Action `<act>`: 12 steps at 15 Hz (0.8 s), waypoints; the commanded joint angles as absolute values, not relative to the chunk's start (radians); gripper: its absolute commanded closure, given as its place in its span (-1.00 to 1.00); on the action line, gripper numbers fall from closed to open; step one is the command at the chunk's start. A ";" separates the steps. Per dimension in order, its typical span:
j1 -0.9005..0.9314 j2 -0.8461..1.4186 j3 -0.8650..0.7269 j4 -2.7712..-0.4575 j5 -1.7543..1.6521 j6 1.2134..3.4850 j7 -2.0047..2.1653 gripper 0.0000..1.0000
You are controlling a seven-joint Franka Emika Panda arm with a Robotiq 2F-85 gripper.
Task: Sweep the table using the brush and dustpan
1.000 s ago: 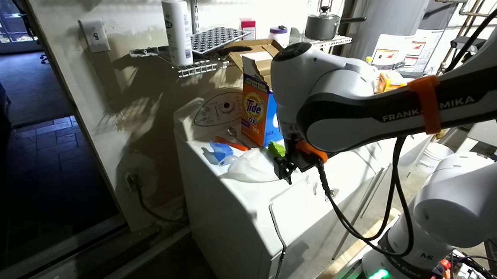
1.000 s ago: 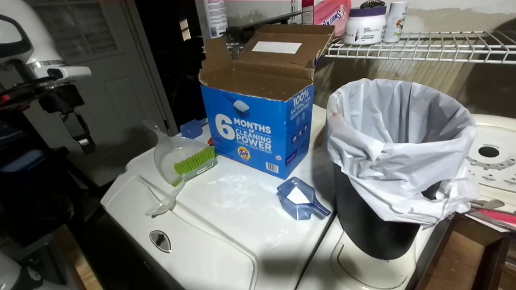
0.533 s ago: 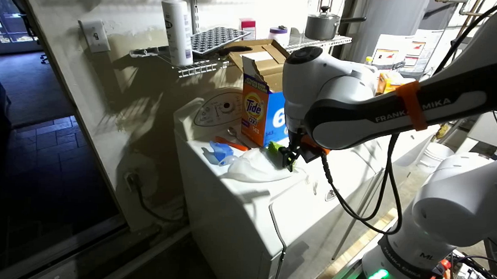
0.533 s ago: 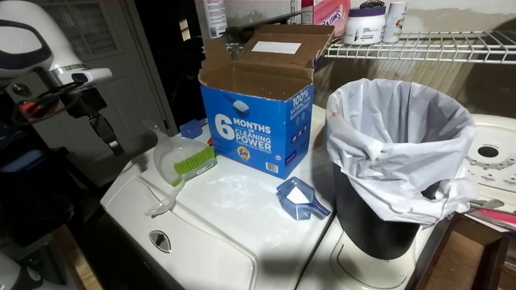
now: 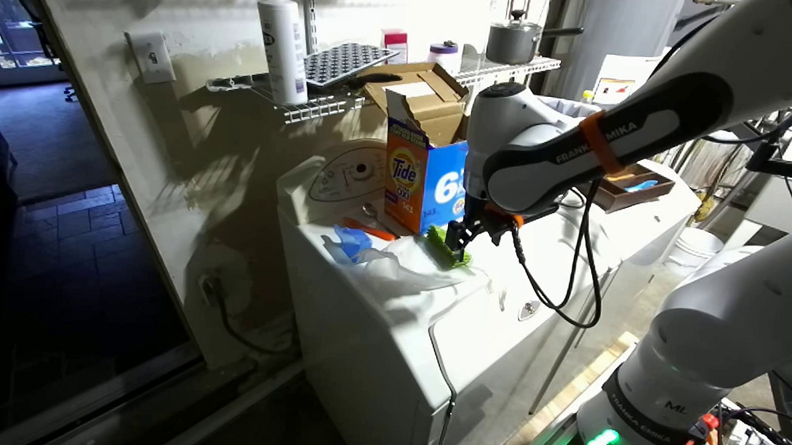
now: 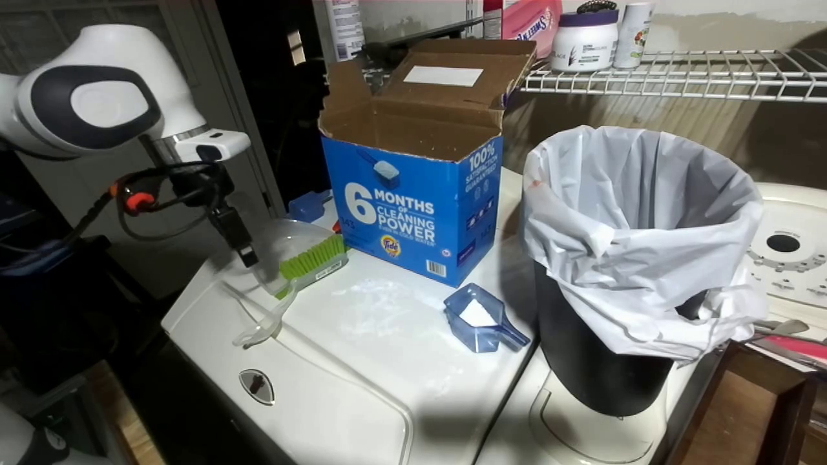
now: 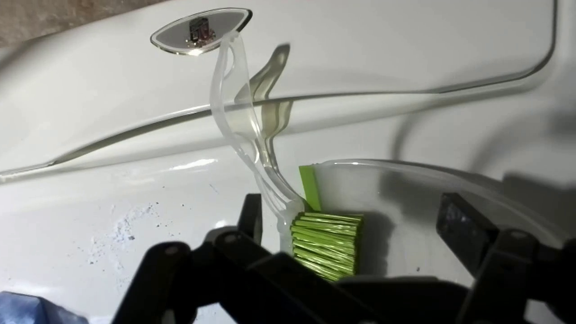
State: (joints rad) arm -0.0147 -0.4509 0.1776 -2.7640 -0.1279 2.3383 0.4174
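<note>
So the worktop (image 6: 336, 352), that white machine top, is still dirty, nothing swept as far as I can see. Big news is the arm (image 5: 545, 169): over the last second it's swung in, and in the second exterior view its lower end is now further over the top. The black bin (image 6: 601, 368) and the Tide box (image 6: 400, 200) haven't budged.

Dustpan (image 7: 418, 243) is in the same spot as a second ago, and the brush (image 6: 316, 261) lies along its mouth, bristles over the pan, handle poking out toward the front edge. Neither one's been picked up yet. One end of the brush is just beside the box, so I'd watch for a knock there. Blue scoop (image 6: 478, 323) hasn't moved, something white heaped in it.

Fingers (image 7: 465, 227) are spread wide, holding nothing. In the wrist view the brush head shows between them but a lot nearer one finger; can't tell how high up they are. My read: this is the approach to grab the brush, and it probably wants a small sideways shift and some drop before closing.

Tiniest stuff, the powder (image 6: 381, 303), is scattered between brush and scoop same as it was, so actual sweeping hasn't begun imo.
</note>
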 commanded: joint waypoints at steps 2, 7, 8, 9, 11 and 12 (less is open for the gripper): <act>-0.034 -0.417 0.136 -2.763 -0.127 2.344 0.363 -1.00; -0.052 -0.379 0.107 -2.763 -0.127 2.361 0.330 -1.00; -0.063 -0.369 0.095 -2.763 -0.132 2.375 0.322 -1.00; -0.065 -0.366 0.082 -2.763 -0.124 2.380 0.309 -1.00; -0.072 -0.366 0.058 -2.763 -0.129 2.388 0.282 -1.00; -0.084 -0.364 0.052 -2.763 -0.149 2.401 0.272 -1.00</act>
State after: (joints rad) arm -0.0603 -0.3822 0.0772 -2.7642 -0.1281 2.3598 0.3186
